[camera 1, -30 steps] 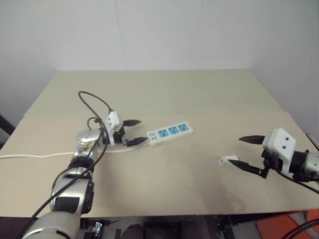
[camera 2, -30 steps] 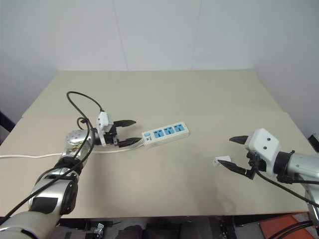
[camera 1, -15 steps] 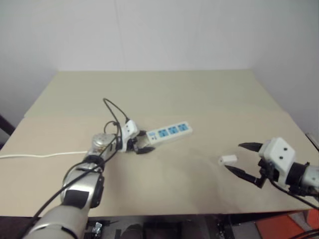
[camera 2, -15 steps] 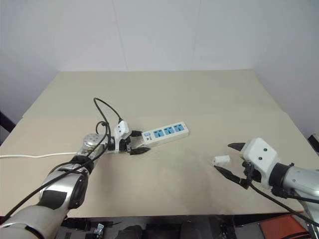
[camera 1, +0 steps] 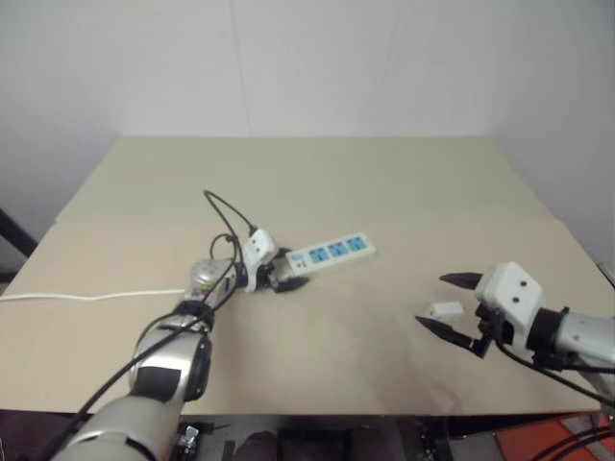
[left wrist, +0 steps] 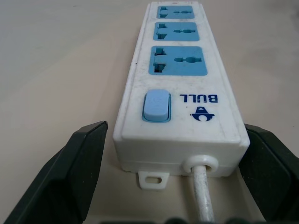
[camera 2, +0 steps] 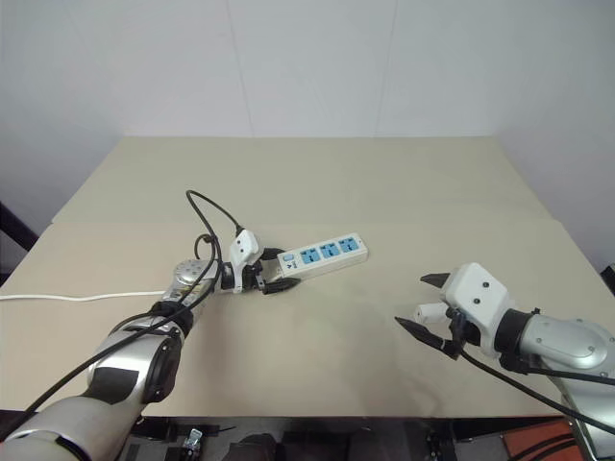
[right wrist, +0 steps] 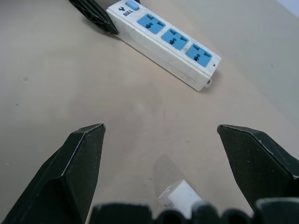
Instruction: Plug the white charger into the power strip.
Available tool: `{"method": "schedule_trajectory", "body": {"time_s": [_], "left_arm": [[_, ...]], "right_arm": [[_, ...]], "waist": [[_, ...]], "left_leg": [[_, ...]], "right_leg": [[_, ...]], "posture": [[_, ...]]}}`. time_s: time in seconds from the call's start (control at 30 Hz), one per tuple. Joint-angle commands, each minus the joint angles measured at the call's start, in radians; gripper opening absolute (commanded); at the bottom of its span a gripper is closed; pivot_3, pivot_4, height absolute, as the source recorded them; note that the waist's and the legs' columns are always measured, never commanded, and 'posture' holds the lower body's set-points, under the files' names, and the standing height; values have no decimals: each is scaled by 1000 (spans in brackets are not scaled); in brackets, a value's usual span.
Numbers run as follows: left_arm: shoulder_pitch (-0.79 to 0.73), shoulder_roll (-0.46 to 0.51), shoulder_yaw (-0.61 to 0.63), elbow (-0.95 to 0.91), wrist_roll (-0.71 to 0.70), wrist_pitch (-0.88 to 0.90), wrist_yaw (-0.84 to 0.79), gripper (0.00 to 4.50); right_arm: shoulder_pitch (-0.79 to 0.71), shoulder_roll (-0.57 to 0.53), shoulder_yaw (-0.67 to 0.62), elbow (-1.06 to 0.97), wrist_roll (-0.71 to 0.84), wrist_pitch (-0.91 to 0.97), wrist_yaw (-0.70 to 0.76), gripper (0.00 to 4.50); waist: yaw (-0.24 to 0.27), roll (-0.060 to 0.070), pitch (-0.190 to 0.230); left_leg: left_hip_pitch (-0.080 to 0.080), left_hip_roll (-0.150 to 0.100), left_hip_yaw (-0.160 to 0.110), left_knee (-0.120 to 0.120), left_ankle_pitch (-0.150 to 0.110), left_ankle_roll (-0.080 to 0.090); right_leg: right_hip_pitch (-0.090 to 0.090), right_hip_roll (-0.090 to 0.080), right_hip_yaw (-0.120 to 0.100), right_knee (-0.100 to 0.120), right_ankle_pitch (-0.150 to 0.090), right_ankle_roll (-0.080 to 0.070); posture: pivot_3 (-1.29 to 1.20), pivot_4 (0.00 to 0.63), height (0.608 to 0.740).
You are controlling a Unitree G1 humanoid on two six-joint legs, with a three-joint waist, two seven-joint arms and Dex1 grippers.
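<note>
The power strip (camera 1: pixel 332 252) lies flat mid-table, a white bar with three blue outlets and a blue switch (left wrist: pixel 156 105) at its near end. My left gripper (camera 1: pixel 282 276) is open and straddles that switch end, one black finger (left wrist: pixel 70 172) on each side with a small gap to the casing. The white charger (camera 1: pixel 445 310) lies on the table at the right. My right gripper (camera 1: pixel 430 300) is open over it, well above the table; the charger (right wrist: pixel 180 196) sits below the fingers, not gripped.
The strip's thin white cord (camera 1: pixel 86 296) runs left to the table's edge. A black cable (camera 1: pixel 223 209) loops above my left wrist. Bare tan tabletop (camera 1: pixel 365 317) separates the strip from the charger. A white wall stands behind the table.
My left gripper has moved right and down, and now straddles the strip's switch end. My right gripper has shifted left, and the charger still lies below its fingers.
</note>
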Motion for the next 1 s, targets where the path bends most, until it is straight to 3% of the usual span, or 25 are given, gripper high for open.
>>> {"method": "schedule_trajectory", "body": {"time_s": [0.03,0.13,0.33,0.5,0.67,0.87,1.0], "left_arm": [[-1,-8,-6,0,18,-2,19,4084],[0,-11,-3,1,18,12,22,3292],[-4,10,2,-25,-4,16,-85,3269],[21,81,3,-111,-41,-50,-251,3269],[118,152,9,-305,-119,24,-405,3269],[338,173,-9,-600,-176,170,-367,3269],[372,149,0,-631,-191,136,-276,4488]], "right_arm": [[-26,-5,3,0,-23,-17,-21,4500],[-30,-3,8,4,-26,-16,-24,4500],[-18,3,18,-6,-37,-20,-25,4500],[3,8,19,-16,-42,-20,-28,4500],[9,17,41,-7,-56,-29,-34,4500],[-39,38,111,32,-77,-46,-41,4500],[-68,30,122,60,-82,-55,-29,4500]], "waist": [[0,0,0],[1,0,0],[-1,0,0],[-7,0,0],[-22,0,0],[-23,0,0],[-15,0,0]], "left_leg": [[0,0,0,0,0,0],[1,0,0,0,0,0],[1,0,0,0,0,0],[-2,0,0,0,0,0],[-2,1,0,0,0,0],[-1,1,-1,1,0,0],[-1,1,-1,1,0,0]], "right_leg": [[0,0,0,0,0,0],[0,0,0,0,0,0],[0,0,0,0,0,0],[-2,0,0,1,0,0],[-2,0,0,1,0,0],[-2,1,1,1,0,0],[-1,0,1,0,0,0]], "posture": [[0,150,740],[0,150,740],[0,150,740],[0,150,740],[0,150,740],[0,150,740],[0,150,740]]}}
